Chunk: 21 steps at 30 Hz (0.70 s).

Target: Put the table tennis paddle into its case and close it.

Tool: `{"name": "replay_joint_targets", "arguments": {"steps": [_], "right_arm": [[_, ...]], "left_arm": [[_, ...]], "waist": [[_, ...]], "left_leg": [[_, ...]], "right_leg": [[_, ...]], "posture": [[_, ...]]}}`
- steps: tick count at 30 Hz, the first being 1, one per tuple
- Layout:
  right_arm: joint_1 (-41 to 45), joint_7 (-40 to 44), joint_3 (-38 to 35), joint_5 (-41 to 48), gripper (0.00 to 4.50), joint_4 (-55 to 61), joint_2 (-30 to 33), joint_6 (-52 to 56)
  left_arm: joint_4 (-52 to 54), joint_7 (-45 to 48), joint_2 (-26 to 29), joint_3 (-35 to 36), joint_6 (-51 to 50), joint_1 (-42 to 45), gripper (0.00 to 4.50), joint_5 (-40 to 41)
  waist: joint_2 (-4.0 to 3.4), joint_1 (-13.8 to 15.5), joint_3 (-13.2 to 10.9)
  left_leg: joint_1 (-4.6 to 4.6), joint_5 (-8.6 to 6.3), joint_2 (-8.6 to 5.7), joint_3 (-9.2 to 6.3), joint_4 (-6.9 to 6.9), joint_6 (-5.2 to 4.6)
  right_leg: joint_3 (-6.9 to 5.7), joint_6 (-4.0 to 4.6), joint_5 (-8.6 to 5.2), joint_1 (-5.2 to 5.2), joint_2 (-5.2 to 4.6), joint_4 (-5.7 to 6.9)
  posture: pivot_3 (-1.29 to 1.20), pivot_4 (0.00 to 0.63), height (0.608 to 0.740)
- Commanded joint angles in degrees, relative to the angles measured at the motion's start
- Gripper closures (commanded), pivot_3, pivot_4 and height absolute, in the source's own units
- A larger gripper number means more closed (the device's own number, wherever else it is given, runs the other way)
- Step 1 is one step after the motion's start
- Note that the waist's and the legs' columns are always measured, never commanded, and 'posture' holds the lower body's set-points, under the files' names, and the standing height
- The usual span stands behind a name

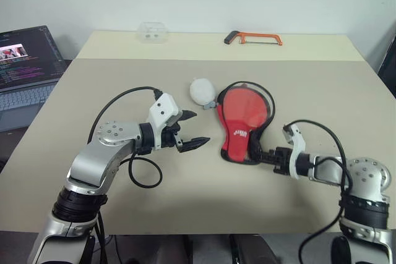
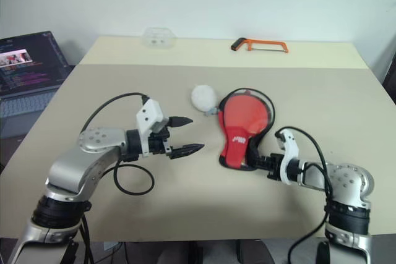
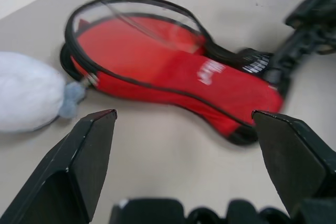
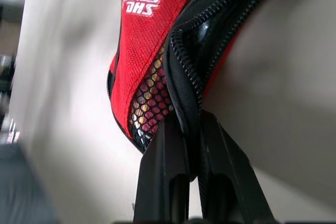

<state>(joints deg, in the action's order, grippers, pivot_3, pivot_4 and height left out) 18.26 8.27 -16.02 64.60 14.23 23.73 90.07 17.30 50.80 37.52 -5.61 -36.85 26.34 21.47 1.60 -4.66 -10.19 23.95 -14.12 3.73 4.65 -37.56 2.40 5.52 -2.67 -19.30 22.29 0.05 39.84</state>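
A beige bench (image 1: 185, 202) stands before a pale wall. The right fingers (image 4: 181, 145) are clamped on the case's (image 1: 243, 123) narrow zippered end; the left fingers (image 1: 187, 131) are spread wide, near the case but apart from it. The case lies mid-bench, logo face up, its round end towards the far edge. A white fluffy ball (image 1: 202, 90) touches that end; an orange hacksaw (image 1: 253, 38) and a clear box (image 1: 153, 31) lie along the far edge.

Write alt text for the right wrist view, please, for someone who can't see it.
The right gripper, shut, pinches the black zipped edge at the narrow end of the red case, which lies on a beige table. White logo lettering and a black mesh pocket show on the case's red face.
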Motion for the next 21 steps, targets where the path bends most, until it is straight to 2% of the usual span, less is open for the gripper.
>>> {"name": "replay_joint_targets", "arguments": {"steps": [1,11,21], "right_arm": [[-2.98,1.54,3.82,6.93,4.46,4.24,2.94,2.43],[-9.36,4.72,8.57,12.58,4.46,11.78,9.94,2.42],[-12.03,6.70,10.29,11.62,4.46,13.48,12.88,0.95]], "left_arm": [[0.68,0.57,0.64,0.46,1.30,1.07,0.00,-0.04],[0.61,0.94,1.05,0.53,1.47,0.66,0.00,-0.18],[0.45,1.72,1.20,0.06,1.89,0.82,0.00,-0.53]], "waist": [[0.02,0.02,0.00],[0.13,0.25,0.05],[0.20,0.69,0.09]], "left_leg": [[-0.01,-0.01,-0.01,-0.02,0.00,-0.02],[0.02,-0.01,-0.01,-0.08,-0.03,-0.02],[0.04,-0.02,-0.01,-0.19,-0.14,-0.04]], "right_leg": [[-0.01,0.00,0.00,0.00,0.00,0.02],[-0.05,-0.01,-0.01,-0.02,0.00,-0.01],[-0.11,-0.01,-0.01,-0.07,0.00,0.02]], "posture": [[0.00,0.150,0.740],[0.00,0.150,0.740],[0.00,0.150,0.740]]}}
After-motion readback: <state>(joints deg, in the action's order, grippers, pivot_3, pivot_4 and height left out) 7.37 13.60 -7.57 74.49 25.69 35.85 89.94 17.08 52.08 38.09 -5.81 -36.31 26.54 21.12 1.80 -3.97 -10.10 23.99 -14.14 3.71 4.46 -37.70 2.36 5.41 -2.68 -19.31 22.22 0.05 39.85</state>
